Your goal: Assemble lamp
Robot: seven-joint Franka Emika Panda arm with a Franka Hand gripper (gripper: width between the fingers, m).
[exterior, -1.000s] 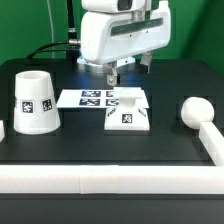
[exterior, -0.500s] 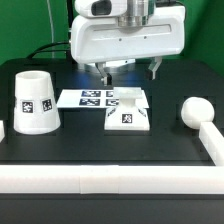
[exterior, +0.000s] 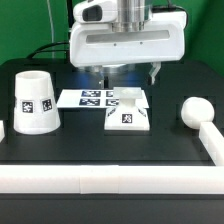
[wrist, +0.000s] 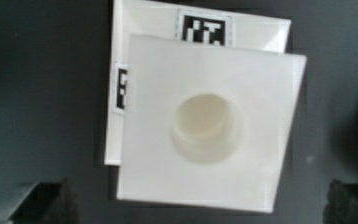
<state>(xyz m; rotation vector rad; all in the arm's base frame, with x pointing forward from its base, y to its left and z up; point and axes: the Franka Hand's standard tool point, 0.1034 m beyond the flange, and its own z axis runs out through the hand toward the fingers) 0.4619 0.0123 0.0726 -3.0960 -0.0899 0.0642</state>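
The low square lamp base (exterior: 128, 114) sits mid-table with its tag facing front. In the wrist view the base (wrist: 208, 90) fills the middle, with its round socket (wrist: 206, 128) facing up. My gripper (exterior: 129, 76) hangs above and just behind the base, open and empty. Its dark fingertips (wrist: 39, 202) stand wide on either side of the base's edge, clear of it, around the gripper's midpoint (wrist: 194, 205). The tapered shade (exterior: 35, 102) stands upright at the exterior view's left. The round-headed bulb (exterior: 192, 111) lies at the exterior view's right.
The marker board (exterior: 92, 99) lies flat behind the base, out of the wrist view (wrist: 206, 30). A long white rail (exterior: 110, 180) runs along the table's front and up the right side beside the bulb.
The hand has turned above the base. Its fingers still stand as wide apart as a second ago. The lamp parts have not moved.
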